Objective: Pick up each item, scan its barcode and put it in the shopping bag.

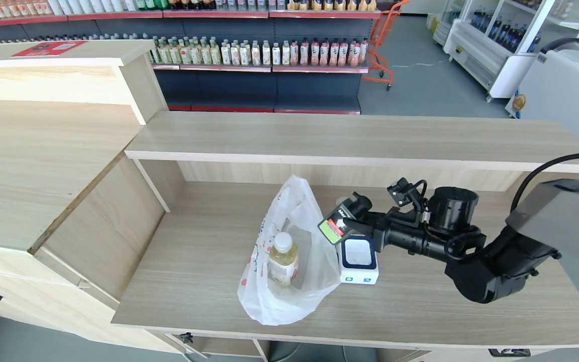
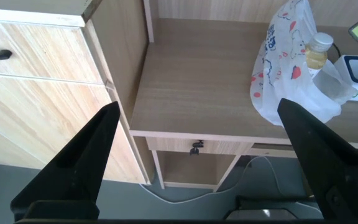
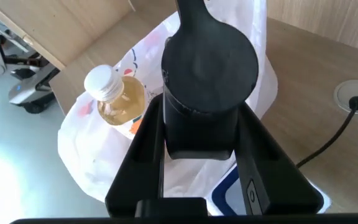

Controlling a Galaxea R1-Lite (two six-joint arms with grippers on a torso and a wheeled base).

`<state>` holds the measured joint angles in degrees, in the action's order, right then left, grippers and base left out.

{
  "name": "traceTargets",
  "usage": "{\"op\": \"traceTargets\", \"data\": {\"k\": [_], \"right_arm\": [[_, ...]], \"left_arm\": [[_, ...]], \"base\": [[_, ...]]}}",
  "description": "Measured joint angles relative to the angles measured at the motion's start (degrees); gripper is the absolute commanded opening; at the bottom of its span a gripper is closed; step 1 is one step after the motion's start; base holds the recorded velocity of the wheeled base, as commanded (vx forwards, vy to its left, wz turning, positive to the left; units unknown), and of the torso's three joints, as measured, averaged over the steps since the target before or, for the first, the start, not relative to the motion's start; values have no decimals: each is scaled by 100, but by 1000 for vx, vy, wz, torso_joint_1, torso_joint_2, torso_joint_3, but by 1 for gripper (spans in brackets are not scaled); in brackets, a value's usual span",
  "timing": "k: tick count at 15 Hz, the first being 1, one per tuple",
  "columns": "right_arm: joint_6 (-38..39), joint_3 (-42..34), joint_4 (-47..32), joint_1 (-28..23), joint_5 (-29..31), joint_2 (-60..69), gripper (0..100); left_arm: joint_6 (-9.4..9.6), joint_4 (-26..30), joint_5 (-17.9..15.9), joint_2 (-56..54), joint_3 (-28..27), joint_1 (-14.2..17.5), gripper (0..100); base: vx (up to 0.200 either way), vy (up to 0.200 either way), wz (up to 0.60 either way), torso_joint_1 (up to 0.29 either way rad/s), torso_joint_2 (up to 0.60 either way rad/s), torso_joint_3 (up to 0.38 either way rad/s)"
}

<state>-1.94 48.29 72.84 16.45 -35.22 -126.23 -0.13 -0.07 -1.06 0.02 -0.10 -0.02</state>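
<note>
The right gripper (image 1: 348, 217) clamps a dark item (image 1: 333, 230) above the scanner (image 1: 359, 262), beside the bag (image 1: 269, 301). The left gripper (image 2: 199, 109) hangs open.

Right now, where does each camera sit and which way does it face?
Head view: on the head, facing forward and down at the counter, shopping bag and scanner; right gripper shows, holding a dark item.
Left wrist view: off the counter's front edge, facing it; open left gripper shows.
Right wrist view: right of the bag, facing left and down at it; gripper and item show.
Shared: all see the bottle in the bag.
</note>
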Motion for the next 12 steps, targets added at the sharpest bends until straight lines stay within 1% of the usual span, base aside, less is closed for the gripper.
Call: {"op": "traceTargets", "data": {"k": [2,4,7,12], "right_arm": [[-68,215,301,61,-30,-395,0],[-233,573,306,234,-52,-758,0],[-482,1309,268,478,-17,-1363,0],[-994,2506,-212,670,30,-2154,0]], "left_arm": [[-2,2,2,0,0,2,100],[-2,0,2,0,0,2,100],[0,0,0,0,0,2,100],[-2,0,0,0,0,2,100]], "base": [[0,0,0,0,0,0],[0,0,0,0,0,0],[0,0,0,0,0,0],[0,0,0,0,0,0]]}}
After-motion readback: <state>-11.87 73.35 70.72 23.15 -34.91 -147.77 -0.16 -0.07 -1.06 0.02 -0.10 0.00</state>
